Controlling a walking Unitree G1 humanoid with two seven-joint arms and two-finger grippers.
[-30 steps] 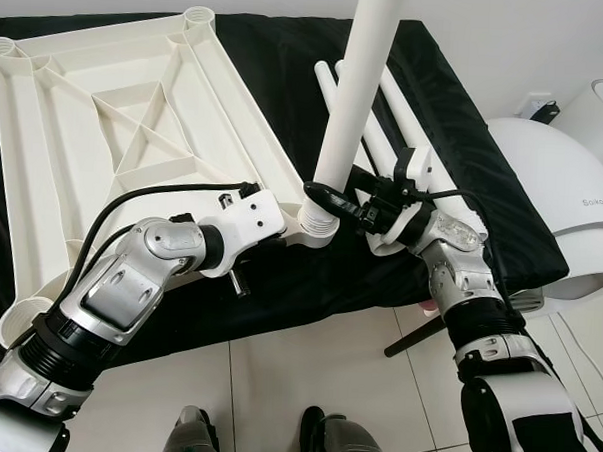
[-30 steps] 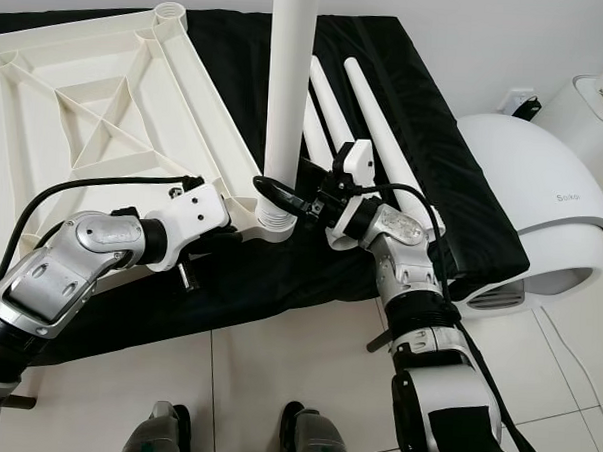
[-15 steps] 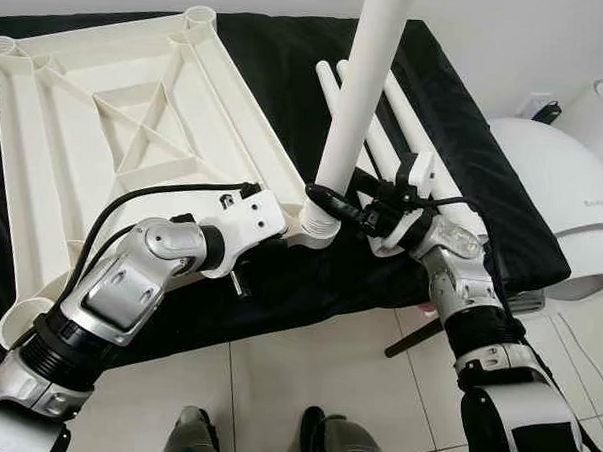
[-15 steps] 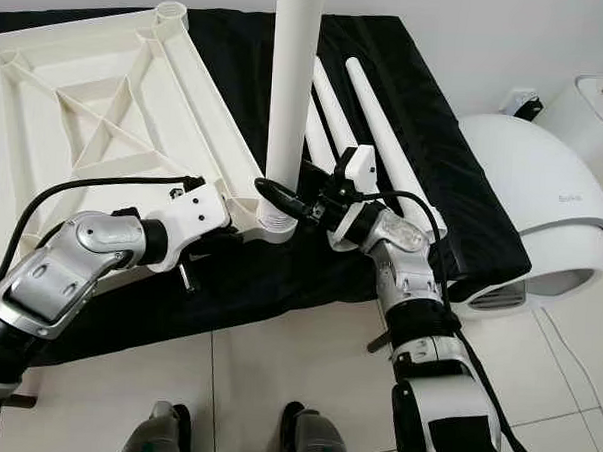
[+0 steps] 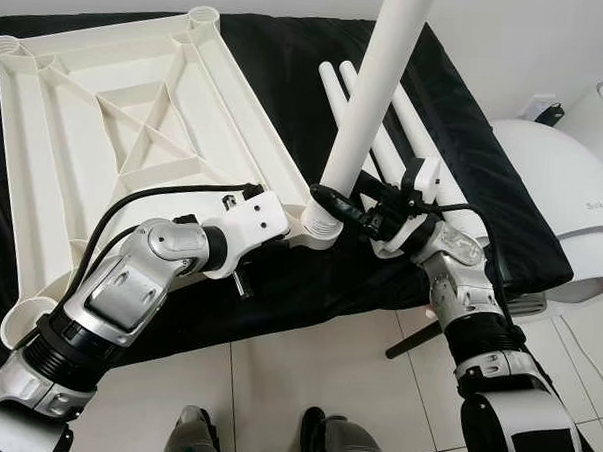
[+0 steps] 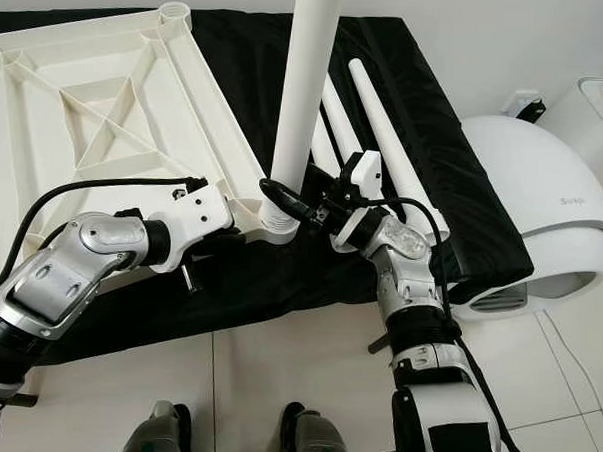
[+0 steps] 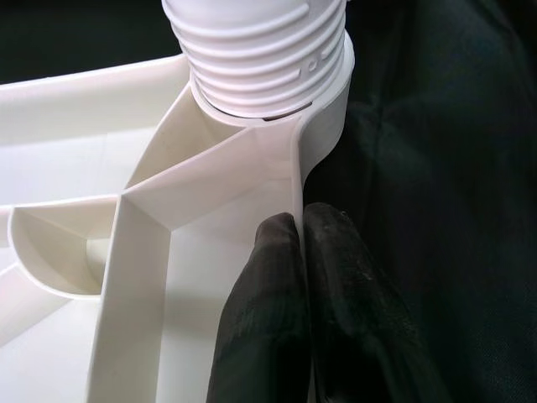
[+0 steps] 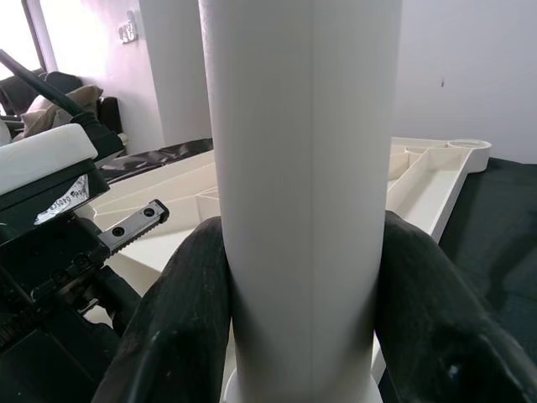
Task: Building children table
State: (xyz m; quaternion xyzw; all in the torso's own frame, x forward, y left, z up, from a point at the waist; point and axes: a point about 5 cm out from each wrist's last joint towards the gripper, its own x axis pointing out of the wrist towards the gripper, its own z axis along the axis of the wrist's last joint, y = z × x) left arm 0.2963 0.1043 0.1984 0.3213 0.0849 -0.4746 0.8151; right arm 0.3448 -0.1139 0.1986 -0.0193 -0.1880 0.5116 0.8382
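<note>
Left eye view puts my robot's feet (image 5: pixel 322 442) on the tiled floor (image 5: pixel 275 375) nearest me. Beyond them a bench draped in black cloth (image 5: pixel 289 45) carries the parts. My left gripper (image 7: pixel 304 220) has its jaws pressed together on the side rim of the upturned white table frame (image 5: pixel 135 139), just beside the corner socket (image 5: pixel 322 222). My right gripper (image 8: pixel 302 260) has its jaws clamped around the standing table leg (image 5: pixel 372 99), low down, where its threaded end sits in that socket and the leg tilts slightly to the right. Farther back, spare white legs (image 6: pixel 385 140) lie side by side on the cloth. A white domed appliance (image 6: pixel 542 226) stands at the right.
</note>
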